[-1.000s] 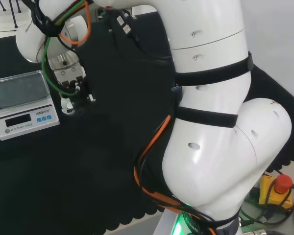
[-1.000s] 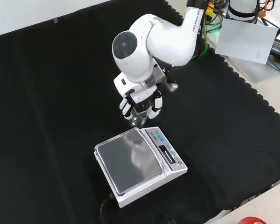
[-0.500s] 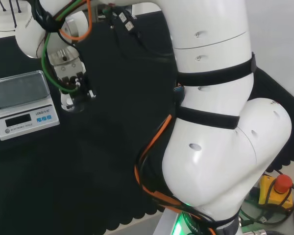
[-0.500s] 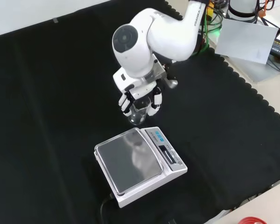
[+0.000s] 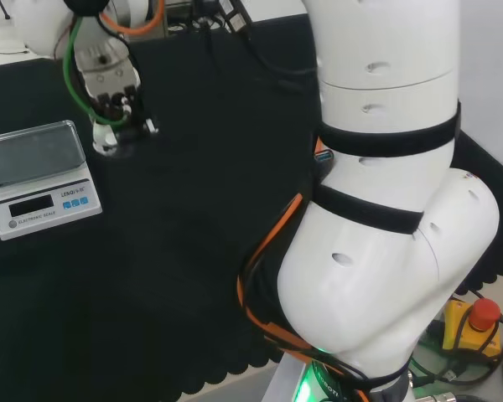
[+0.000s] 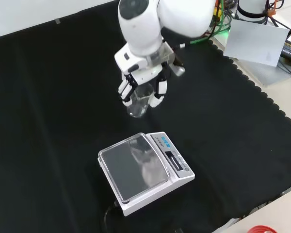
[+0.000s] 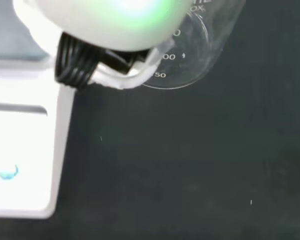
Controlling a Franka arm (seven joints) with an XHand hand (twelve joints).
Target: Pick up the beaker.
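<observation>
A clear glass beaker (image 6: 139,100) hangs above the black cloth, clasped by the black and white hand (image 6: 141,85), whose fingers curl round its sides from above. In the head view the hand (image 5: 116,109) is at the upper left with the beaker (image 5: 106,142) below it, to the right of the scale. The wrist view looks down on the beaker's round base and printed marks (image 7: 182,55), close beside a curled finger (image 7: 120,75).
A white electronic scale (image 6: 145,171) with a steel pan sits on the cloth nearer the front view's camera, below the beaker; in the head view the scale (image 5: 38,177) is at the left. Black cloth stretches all around. A grey box (image 6: 254,41) lies off the cloth at the front view's upper right.
The hand has risen with the beaker in its grip, lifting it off the cloth and away from the scale's edge. The arm's links have moved up with it.
</observation>
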